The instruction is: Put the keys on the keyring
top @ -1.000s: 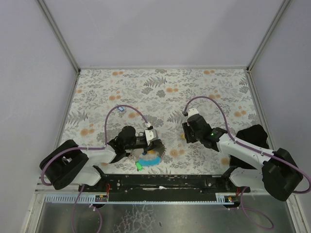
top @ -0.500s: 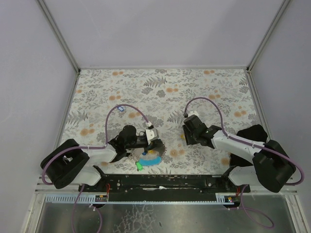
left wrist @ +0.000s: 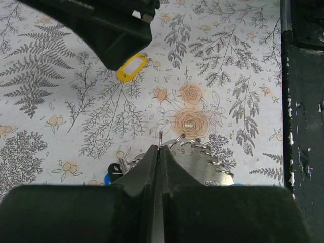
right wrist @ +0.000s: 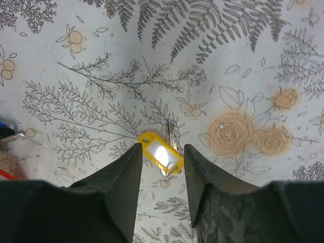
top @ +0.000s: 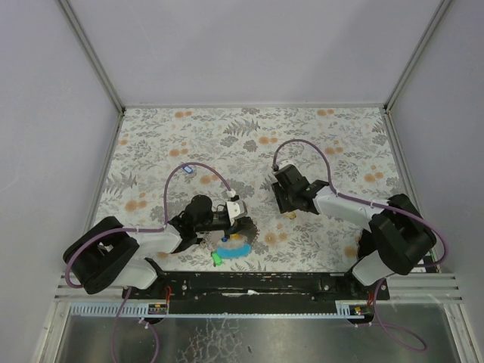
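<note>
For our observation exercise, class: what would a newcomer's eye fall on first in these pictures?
The yellow tag stands out on the floral table, lying mid-table, framed by the open right gripper. Near the front edge, the left gripper is shut on the keyring, its bright blue strap and a green key lying close by.
</note>
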